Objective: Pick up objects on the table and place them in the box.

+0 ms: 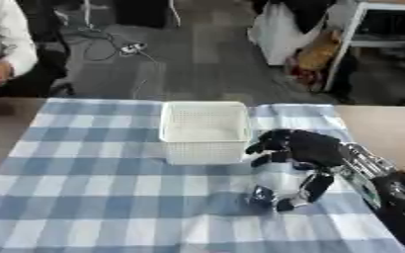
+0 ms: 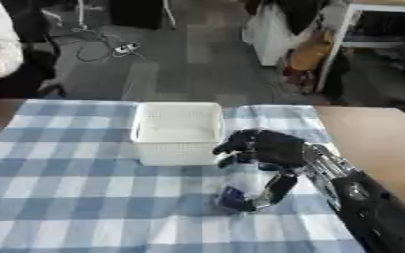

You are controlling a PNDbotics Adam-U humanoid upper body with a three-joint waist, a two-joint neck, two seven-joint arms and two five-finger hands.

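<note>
While right robot hand (image 1: 297, 150) reaches for dark blue object (image 1: 277, 184), beside basket (image 1: 204, 131)

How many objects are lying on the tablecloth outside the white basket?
1: a small dark blue, box-like object, just right of the white basket, with the right hand reaching for it. The hand may hide more; the basket looks empty.

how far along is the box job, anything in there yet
Nothing shows inside the white basket from here. The right hand is reaching for a small dark blue object on the checked cloth, beside the basket. Lifting it and dropping it in remain.
</note>
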